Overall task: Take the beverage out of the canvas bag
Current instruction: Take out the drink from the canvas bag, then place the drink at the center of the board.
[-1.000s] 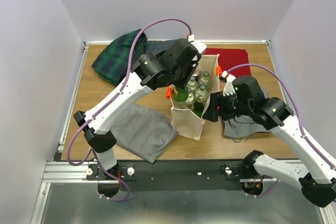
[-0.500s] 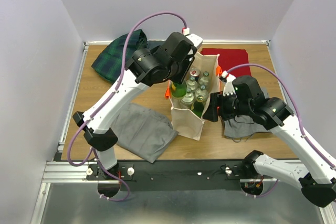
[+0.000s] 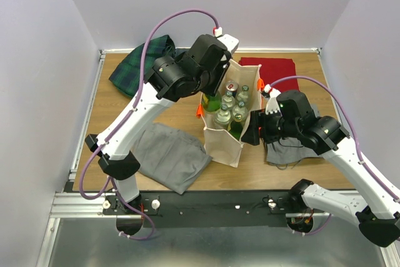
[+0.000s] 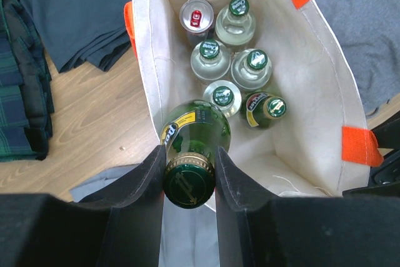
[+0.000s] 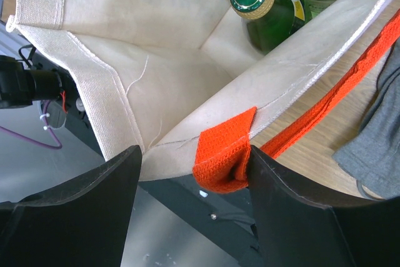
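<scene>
While left pincer (image 4: 190, 154) grips glossy green bottle (image 4: 197, 126), canvas bag (image 4: 306, 85) stands boxy.

**Seven drinks, one bag, five cloths**

There is one canvas bag (image 3: 226, 148). Drinks by kind: green bottle (image 4: 197, 132), two; clear bottle (image 4: 209, 60), four; can (image 4: 197, 17), one. Cloths by kind: grey cloth (image 3: 169, 154), two, near left and right; red cloth (image 3: 272, 67), plaid cloth (image 3: 134, 70) and dark cloth (image 4: 69, 17), one each, far.
</scene>
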Controlling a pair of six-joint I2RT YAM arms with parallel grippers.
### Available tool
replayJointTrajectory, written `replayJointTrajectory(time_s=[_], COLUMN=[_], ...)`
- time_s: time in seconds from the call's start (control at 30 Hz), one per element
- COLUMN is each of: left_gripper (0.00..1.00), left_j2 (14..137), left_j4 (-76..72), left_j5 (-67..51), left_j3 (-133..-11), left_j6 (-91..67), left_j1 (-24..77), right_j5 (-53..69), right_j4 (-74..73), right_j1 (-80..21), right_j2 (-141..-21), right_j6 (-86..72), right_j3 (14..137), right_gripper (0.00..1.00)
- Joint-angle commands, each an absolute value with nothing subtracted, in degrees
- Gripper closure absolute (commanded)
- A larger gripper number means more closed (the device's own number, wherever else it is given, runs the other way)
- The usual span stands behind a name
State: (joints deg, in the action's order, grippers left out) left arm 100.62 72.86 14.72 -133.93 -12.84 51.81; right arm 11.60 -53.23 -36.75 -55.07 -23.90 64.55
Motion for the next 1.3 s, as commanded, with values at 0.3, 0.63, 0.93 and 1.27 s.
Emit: replayJointTrajectory(time_s=[0.3, 0.63, 0.93, 1.27], left_gripper=[1.00, 1.00, 1.00, 1.00], left_j2=[94.7, 91.4, 89.5, 87.4], left_j4=[61.3, 56.9, 53.2, 49.1], left_j5=[21.4, 23.6, 25.7, 24.4], left_j3=[-136.7, -133.8, -132.0, -123.8], left_j6=[-10.0, -9.1, -7.6, -8.1], left_j1=[50.5, 48.3, 46.1, 40.5], right_j5=[10.3, 10.4, 10.5, 10.5], right_j4=[-52.5, -52.2, -52.2, -52.1], right_j1=[-37.1, -37.1, -37.1, -37.2], right_j2=[-54.2, -54.2, -54.1, -54.3], right_j6=[-23.6, -23.7, -24.0, -24.1], right_j3=[65.6, 65.4, 65.4, 65.7], right_gripper=[0.24, 0.24, 0.24, 0.24])
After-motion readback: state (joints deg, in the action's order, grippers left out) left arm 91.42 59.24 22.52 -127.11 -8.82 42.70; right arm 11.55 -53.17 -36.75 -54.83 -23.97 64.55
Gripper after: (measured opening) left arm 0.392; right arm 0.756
